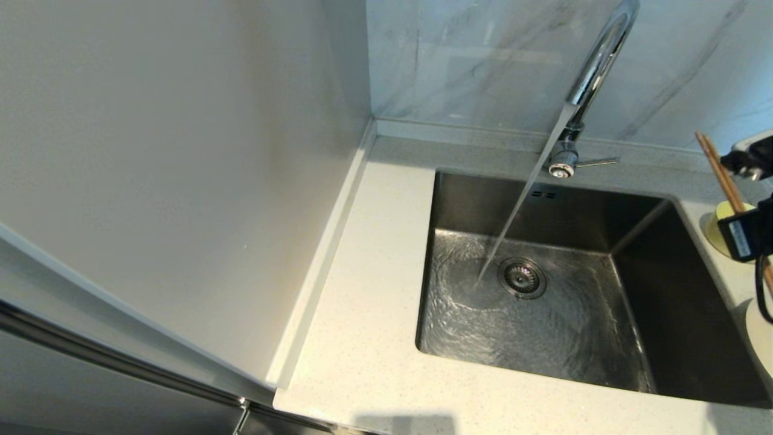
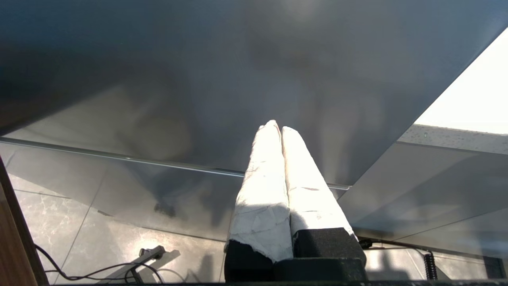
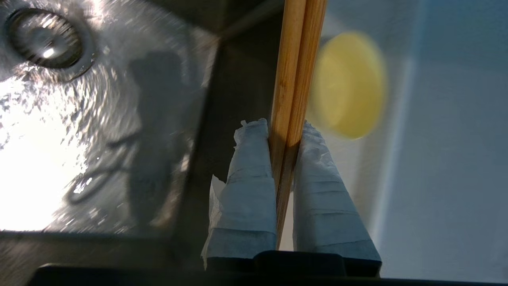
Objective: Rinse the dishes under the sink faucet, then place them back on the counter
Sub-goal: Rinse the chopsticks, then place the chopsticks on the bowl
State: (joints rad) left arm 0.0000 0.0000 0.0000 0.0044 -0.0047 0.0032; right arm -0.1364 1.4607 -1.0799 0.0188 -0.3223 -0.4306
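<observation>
Water runs from the chrome sink faucet [image 1: 595, 66] into the steel sink [image 1: 664, 290] and lands just left of the round drain [image 1: 522, 278]. At the head view's right edge my right gripper [image 3: 285, 127] is shut on a pair of wooden chopsticks [image 1: 718, 172], held above the counter beside the sink. The small pale yellow bowl [image 1: 721, 226] sits on the counter just under them, blurred in the right wrist view as the bowl [image 3: 349, 87]. A slice of the white plate [image 1: 760, 332] shows nearer, at the frame edge. My left gripper [image 2: 276, 127] is shut on nothing, parked low by a cabinet front.
The off-white speckled counter [image 1: 374, 290] spreads left of the sink up to a raised rim and a plain wall panel. The faucet's thin lever [image 1: 598, 161] points right. A dark cable [image 1: 762, 290] hangs from the right arm over the plate.
</observation>
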